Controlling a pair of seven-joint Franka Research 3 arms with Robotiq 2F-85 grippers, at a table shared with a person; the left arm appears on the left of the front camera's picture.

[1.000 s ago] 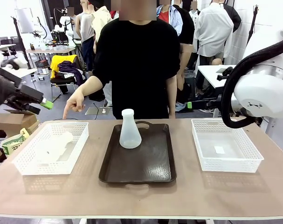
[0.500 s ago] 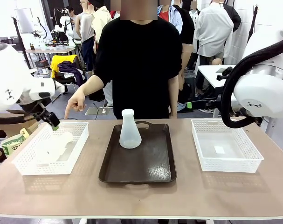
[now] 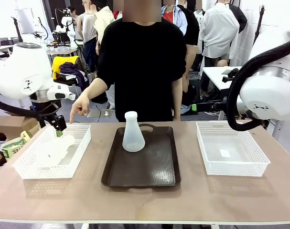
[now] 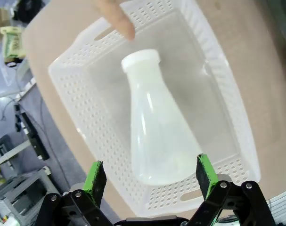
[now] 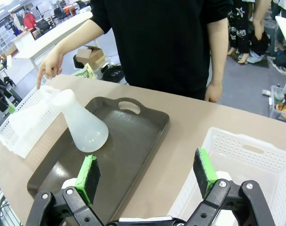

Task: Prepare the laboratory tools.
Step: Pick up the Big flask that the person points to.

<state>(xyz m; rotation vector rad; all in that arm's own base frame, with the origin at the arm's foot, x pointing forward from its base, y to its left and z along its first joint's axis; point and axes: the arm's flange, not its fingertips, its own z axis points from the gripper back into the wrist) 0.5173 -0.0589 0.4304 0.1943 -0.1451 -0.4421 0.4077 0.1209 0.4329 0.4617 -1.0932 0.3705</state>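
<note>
Whitish flask (image 4: 154,122) lies lengthwise in the left basket (image 4: 72,101), neck toward the person's finger (image 4: 117,19), below my spread left gripper (image 4: 151,173); second flask (image 3: 133,134) stands upright on the tray (image 3: 152,169), right gripper (image 5: 147,176) spread too.

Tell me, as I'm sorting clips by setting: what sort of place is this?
Likely a robotics lab: white robot arms flank a table, a flask stands on a tray, and workbenches stand behind.

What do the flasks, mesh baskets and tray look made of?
Upright flask and lying flask: milky, translucent, matte; likely plastic, possibly frosted glass. Left basket, right basket: white moulded plastic, perforated walls. Tray: dark brown, slight sheen, cut-out handles; probably plastic.
</note>
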